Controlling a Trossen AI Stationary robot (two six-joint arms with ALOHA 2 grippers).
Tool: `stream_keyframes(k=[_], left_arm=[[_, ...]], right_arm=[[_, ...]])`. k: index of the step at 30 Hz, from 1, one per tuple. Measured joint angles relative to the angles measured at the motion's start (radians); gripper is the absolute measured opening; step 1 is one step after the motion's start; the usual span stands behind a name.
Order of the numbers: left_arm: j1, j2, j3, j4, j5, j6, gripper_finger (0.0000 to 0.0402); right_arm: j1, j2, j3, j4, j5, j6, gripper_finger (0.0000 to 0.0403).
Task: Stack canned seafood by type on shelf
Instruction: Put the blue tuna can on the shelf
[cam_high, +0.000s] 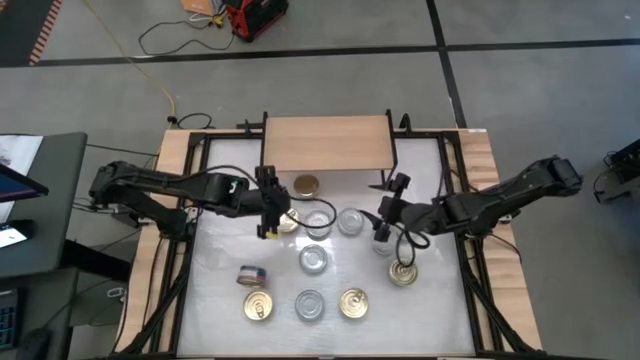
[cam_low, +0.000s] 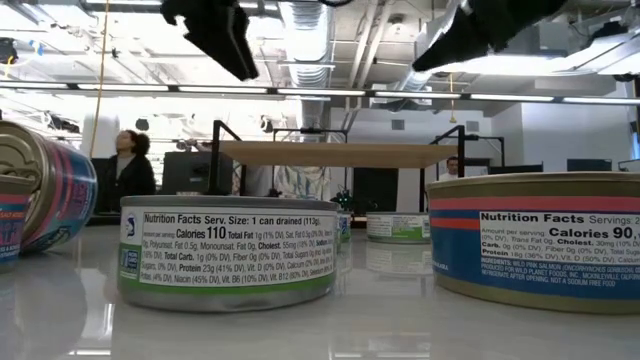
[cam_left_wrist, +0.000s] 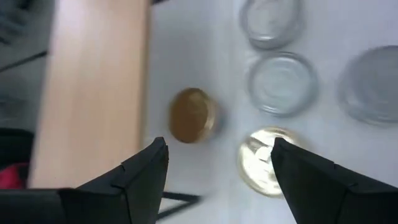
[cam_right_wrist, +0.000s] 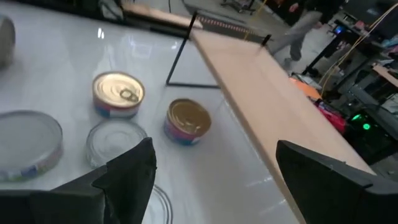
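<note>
The left gripper (cam_high: 270, 208) hangs with its fingers spread and nothing between them, above a gold-topped can (cam_high: 287, 222) that stands on the white tabletop (cam_high: 215, 300), just off the shelf's front left corner. The right gripper (cam_high: 385, 213) is likewise spread and empty, above the tabletop near the shelf's front right leg, well clear of the cans (cam_high: 383, 243). The shelf (cam_high: 325, 143), a light-wood board on black legs at the tabletop's far edge, carries nothing on top. One brown-gold can (cam_high: 306, 184) sits on the tabletop just in front of the shelf's front edge. The other cans (cam_high: 313, 259) are scattered over the middle and near part of the tabletop, one of them lying on its side (cam_high: 251, 274) toward the left edge. By this look the stacking has not begun: no can is on the shelf, none is sorted by type, and every tin is yet to be lifted.
</note>
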Motion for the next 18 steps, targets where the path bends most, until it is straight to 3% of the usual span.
stream_keyframes(k=[2, 7, 9, 13, 18], left_arm=[[-0.014, -0.006, 0.0, -0.054, 0.051, -0.077, 0.0273], [-0.109, -0.061, 0.0, -0.129, 0.346, -0.364, 0.0273], [-0.156, -0.069, 0.0, -0.14, 0.409, -0.482, 0.0273], [-0.265, -0.036, -0.031, -0.123, 0.341, -0.622, 0.0273], [-0.309, 0.082, -0.052, -0.082, 0.291, -0.645, 0.0273]], right_arm=[[-0.007, 0.032, 0.0, 0.0, -0.033, 0.016, 0.0361], [0.039, 0.087, 0.0, -0.086, -0.128, 0.114, 0.0361], [0.061, 0.097, 0.0, -0.094, -0.133, 0.116, 0.0361], [0.065, 0.104, 0.0, -0.028, -0.132, 0.048, 0.0361], [0.031, 0.103, 0.0, 0.039, -0.175, 0.0, 0.0361]])
